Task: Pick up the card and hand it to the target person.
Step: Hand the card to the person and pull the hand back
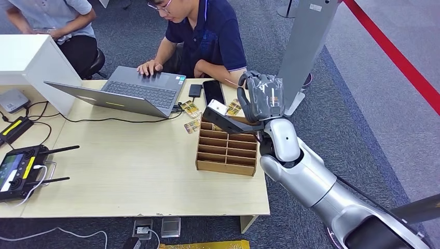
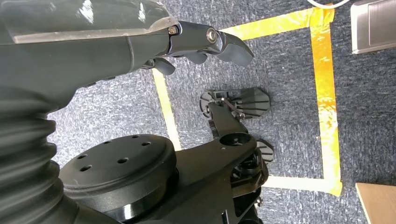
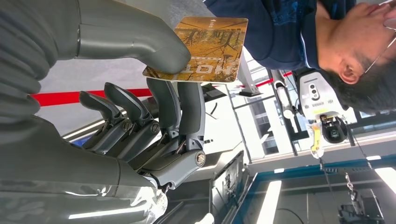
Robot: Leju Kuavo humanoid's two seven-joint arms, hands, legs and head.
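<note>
My right hand is raised over the table's far right corner, close in front of the person in the navy shirt. Its thumb and fingers pinch a yellow-brown printed card, which is held out flat toward that person. In the head view the card shows edge-on as a thin line left of the fingertips. My left hand hangs down over the carpet and holds nothing, its fingers loosely extended.
A wooden divided box stands on the table just below my right hand. Loose cards, a phone and a laptop lie beyond it. A controller is at the left edge. A second person sits far left.
</note>
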